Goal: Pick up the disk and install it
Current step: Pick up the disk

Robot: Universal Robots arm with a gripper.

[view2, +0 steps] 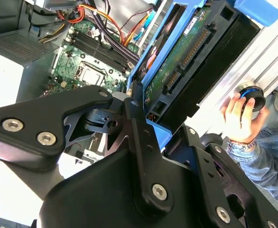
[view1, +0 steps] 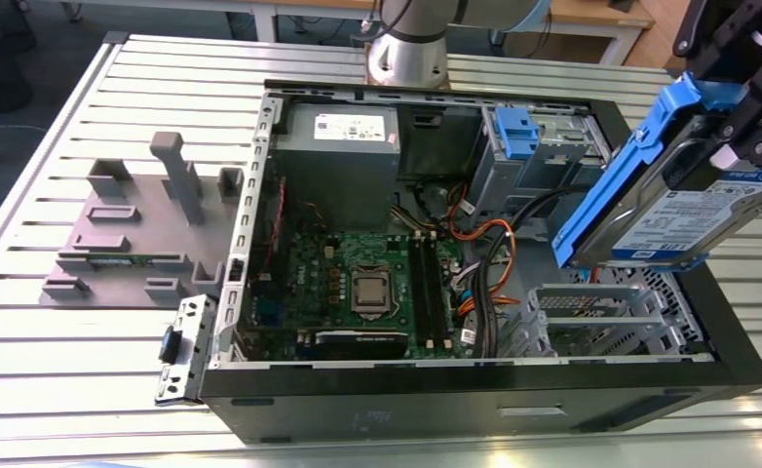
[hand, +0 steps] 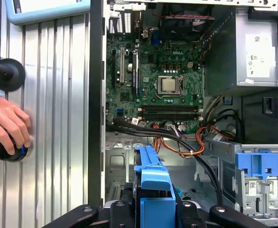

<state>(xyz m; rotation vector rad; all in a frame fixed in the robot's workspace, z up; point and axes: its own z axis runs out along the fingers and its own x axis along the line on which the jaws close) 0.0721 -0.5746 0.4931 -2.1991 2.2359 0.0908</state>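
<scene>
Exterior view frames put the disk (view1: 693, 210) at the right edge, lifted clear of the open computer case (view1: 485, 380) and tilted steeply, its label facing the camera and its blue bracket (view1: 615, 195) running down the near side. The gripper (view1: 745, 107) came in from the upper right corner and was clenched on the disk's upper end; in the second wrist view its black fingers (view2: 136, 123) pressed against the bracket's edge at centre frame, with the drive's circuit board and connectors turned toward the lens.

By my reading, pick-up was done and the carry toward the case was in hand: the disk hung above the lower right part of the chassis, over the grey metal drive cage (view1: 602, 312), touching nothing below. Installing it would call for levelling the tilted drive and lining the bracket up with the cage's opening while keeping off the orange and black cables (view1: 485, 244) just beside it.

In the first wrist view the bracket (hand: 153, 190) sat at bottom centre, pointing up toward the motherboard (hand: 162, 80), with a small blue latch (hand: 260, 164) at lower right.

A person's hand (hand: 6, 123) rested on a round knob at the left edge of that frame, outside the case on the slatted table (hand: 53, 118).
</scene>
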